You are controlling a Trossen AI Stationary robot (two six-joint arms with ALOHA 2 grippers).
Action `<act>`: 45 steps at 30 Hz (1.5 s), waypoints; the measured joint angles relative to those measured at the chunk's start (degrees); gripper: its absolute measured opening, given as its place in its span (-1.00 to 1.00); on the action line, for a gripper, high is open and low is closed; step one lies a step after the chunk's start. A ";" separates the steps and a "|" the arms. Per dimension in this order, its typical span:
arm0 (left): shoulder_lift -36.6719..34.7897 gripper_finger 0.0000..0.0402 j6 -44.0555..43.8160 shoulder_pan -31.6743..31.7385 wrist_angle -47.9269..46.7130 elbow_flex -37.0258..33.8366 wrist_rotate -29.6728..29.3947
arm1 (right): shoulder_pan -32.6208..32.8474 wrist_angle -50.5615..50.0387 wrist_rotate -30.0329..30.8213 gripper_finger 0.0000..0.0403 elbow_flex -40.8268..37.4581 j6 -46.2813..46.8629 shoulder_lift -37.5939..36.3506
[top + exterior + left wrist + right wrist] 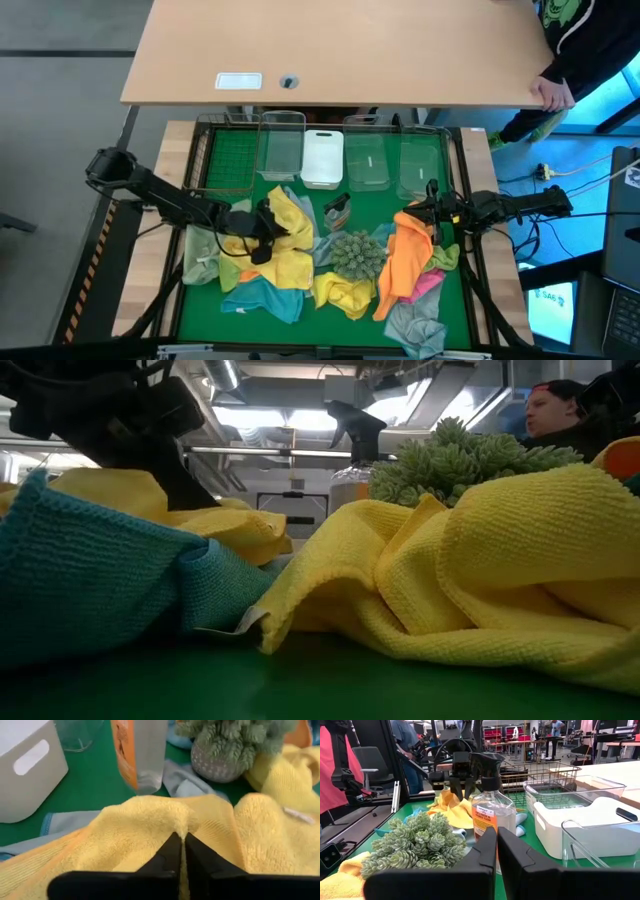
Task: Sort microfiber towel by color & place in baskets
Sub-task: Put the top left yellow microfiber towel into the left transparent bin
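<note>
While your left end effector point(181, 851) clamps a fold of yellow towel point(150, 830) near the worktop's left side, your right end effector point(497, 851) rests at the right side with fingers together, holding nothing. Your five baskets line the far edge: three clear point(282, 146), a wire one and a white one point(323, 158). Towels lie heaped around a potted plant point(355, 252) and a spray bottle point(493, 815) at the worktop's middle.
</note>
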 joint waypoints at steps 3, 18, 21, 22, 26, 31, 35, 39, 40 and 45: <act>-2.17 -0.97 -0.36 0.29 0.13 0.00 -0.43 | 0.00 0.00 0.00 -0.92 0.00 0.02 0.00; -22.29 -0.99 -0.30 0.29 3.67 0.00 -13.11 | 0.01 0.02 0.00 -0.92 0.00 -0.05 0.00; -24.53 -1.00 2.66 0.29 8.58 0.00 -15.58 | 0.02 0.02 0.00 -0.92 0.00 -0.05 0.00; -24.95 -1.00 4.25 0.29 11.11 0.00 -16.22 | 0.01 0.02 0.00 -0.92 0.00 -0.05 0.00; -25.38 -1.00 12.04 0.33 23.83 0.00 -18.43 | 0.02 0.02 0.00 -0.92 0.00 -0.05 0.02; -25.22 -1.00 21.34 2.63 36.20 0.00 -18.55 | 0.00 0.02 0.00 -0.92 0.00 -0.20 0.00; -25.21 -1.00 23.64 7.13 38.88 0.00 -18.55 | 0.00 0.02 0.00 -0.92 0.00 -0.25 0.01; -24.23 -1.00 23.59 13.44 39.03 0.00 -18.24 | 0.02 0.02 0.00 -0.92 0.00 -0.25 0.00; -23.76 -1.00 23.60 15.05 38.80 0.00 -17.85 | 0.00 0.02 0.00 -0.92 0.00 -0.25 0.00; -20.50 -1.00 21.31 24.01 40.77 0.00 -14.54 | 0.00 0.02 0.00 -0.92 0.00 -0.25 0.00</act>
